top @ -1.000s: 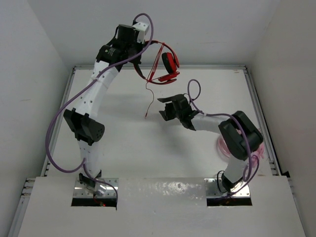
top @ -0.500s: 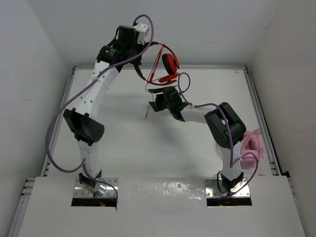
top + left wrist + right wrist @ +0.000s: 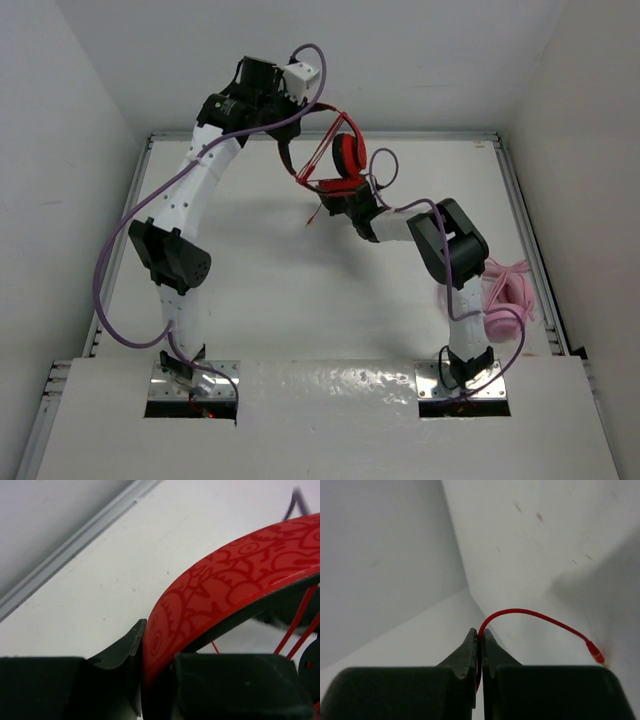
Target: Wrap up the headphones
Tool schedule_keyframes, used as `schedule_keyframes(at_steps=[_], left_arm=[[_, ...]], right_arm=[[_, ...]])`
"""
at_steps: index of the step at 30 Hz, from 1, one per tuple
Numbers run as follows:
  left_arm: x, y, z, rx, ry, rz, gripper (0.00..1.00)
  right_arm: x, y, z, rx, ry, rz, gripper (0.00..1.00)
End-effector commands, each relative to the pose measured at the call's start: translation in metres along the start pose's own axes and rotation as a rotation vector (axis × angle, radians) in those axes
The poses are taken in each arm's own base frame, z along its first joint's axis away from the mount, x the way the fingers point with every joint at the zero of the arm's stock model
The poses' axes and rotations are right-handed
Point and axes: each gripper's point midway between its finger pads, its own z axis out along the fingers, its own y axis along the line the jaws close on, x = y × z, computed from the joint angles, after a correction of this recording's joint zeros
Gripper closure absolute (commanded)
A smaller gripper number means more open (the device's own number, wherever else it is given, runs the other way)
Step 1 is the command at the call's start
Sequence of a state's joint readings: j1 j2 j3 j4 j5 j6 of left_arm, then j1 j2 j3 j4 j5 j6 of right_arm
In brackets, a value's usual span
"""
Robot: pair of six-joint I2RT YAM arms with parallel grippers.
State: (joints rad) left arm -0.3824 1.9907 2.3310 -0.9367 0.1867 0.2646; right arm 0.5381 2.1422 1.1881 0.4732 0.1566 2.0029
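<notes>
1. The pink headphones (image 3: 510,300) lay on the white table (image 3: 250,270) at the lower right of the top view, beside the right arm's base column. A second earlier the arm's elbow had covered most of them; now they were in plain sight.
2. The right gripper (image 3: 479,636) had travelled from the table's centre to the upper centre of the top view, ending just under the lower ear cup. Its jaws, apart a second earlier, were now pinched on the thin red cable (image 3: 535,616). The fingers were matte black and tapered to blunt tips.
3. In the right wrist view the cable arched out of the pinch toward the lower right and ended in a red moulded plug (image 3: 596,656). In the top view less loose cable trailed beside the gripper than before.
4. The headphones (image 3: 346,152) were held raised at the upper centre of the top view, slightly right of their earlier position. The shell was glossy red; the inner band was black.
5. The left gripper (image 3: 155,672) was clamped on the headband, one black finger on each face. The band's outer face carried a tone-on-tone print of swirls, circles and toothed shapes.
6. Beyond it, a pale rail (image 3: 75,545) bordered the table against the grey wall.
</notes>
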Motion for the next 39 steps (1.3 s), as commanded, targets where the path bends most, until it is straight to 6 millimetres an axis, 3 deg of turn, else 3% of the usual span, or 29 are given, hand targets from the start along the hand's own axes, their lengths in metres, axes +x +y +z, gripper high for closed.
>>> schedule_keyframes(at_steps=[1, 5, 6, 9, 10, 13, 22, 26, 30, 32, 35, 36, 37, 39], left_arm=[[-0.013, -0.032, -0.041, 0.178, -0.067, 0.138, 1.0], [0.025, -0.037, -0.038, 0.231, 0.057, 0.233, 1.0], [0.032, -0.032, -0.038, 0.216, 0.08, 0.267, 1.0], [0.048, -0.016, -0.034, 0.144, 0.15, 0.307, 1.0], [0.057, -0.014, -0.03, 0.136, 0.181, 0.313, 1.0], [0.071, -0.003, -0.023, 0.083, 0.233, 0.306, 1.0], [0.11, 0.008, -0.003, 0.017, 0.35, 0.307, 1.0], [0.124, 0.005, 0.004, 0.032, 0.383, 0.317, 1.0], [0.131, -0.007, 0.007, 0.078, 0.391, 0.295, 1.0], [0.136, -0.015, 0.01, 0.117, 0.391, 0.28, 1.0], [0.151, -0.025, 0.015, 0.162, 0.412, 0.262, 1.0], [0.157, -0.027, 0.017, 0.177, 0.423, 0.257, 1.0], [0.158, -0.032, 0.018, 0.202, 0.418, 0.253, 1.0], [0.162, -0.036, 0.019, 0.228, 0.419, 0.248, 1.0]], right_arm=[[-0.05, 0.061, 0.001, -0.2, -0.07, 0.162, 1.0], [-0.088, 0.095, -0.017, -0.312, -0.13, 0.052, 1.0], [-0.101, 0.112, -0.03, -0.339, -0.157, 0.022, 1.0], [-0.121, 0.128, -0.05, -0.352, -0.226, -0.109, 1.0], [-0.12, 0.145, -0.065, -0.386, -0.242, -0.184, 1.0], [-0.118, 0.171, -0.092, -0.408, -0.285, -0.357, 1.0], [-0.103, 0.207, -0.15, -0.478, -0.338, -0.745, 1.0], [-0.087, 0.218, -0.172, -0.546, -0.305, -0.849, 1.0], [-0.057, 0.217, -0.186, -0.622, -0.235, -1.027, 1.0], [-0.032, 0.212, -0.193, -0.667, -0.179, -1.123, 1.0], [0.013, 0.201, -0.205, -0.741, -0.111, -1.418, 1.0], [0.027, 0.189, -0.21, -0.739, -0.054, -1.507, 1.0], [0.054, 0.181, -0.218, -0.78, 0.005, -1.587, 1.0], [0.074, 0.167, -0.228, -0.815, 0.058, -1.772, 1.0]])
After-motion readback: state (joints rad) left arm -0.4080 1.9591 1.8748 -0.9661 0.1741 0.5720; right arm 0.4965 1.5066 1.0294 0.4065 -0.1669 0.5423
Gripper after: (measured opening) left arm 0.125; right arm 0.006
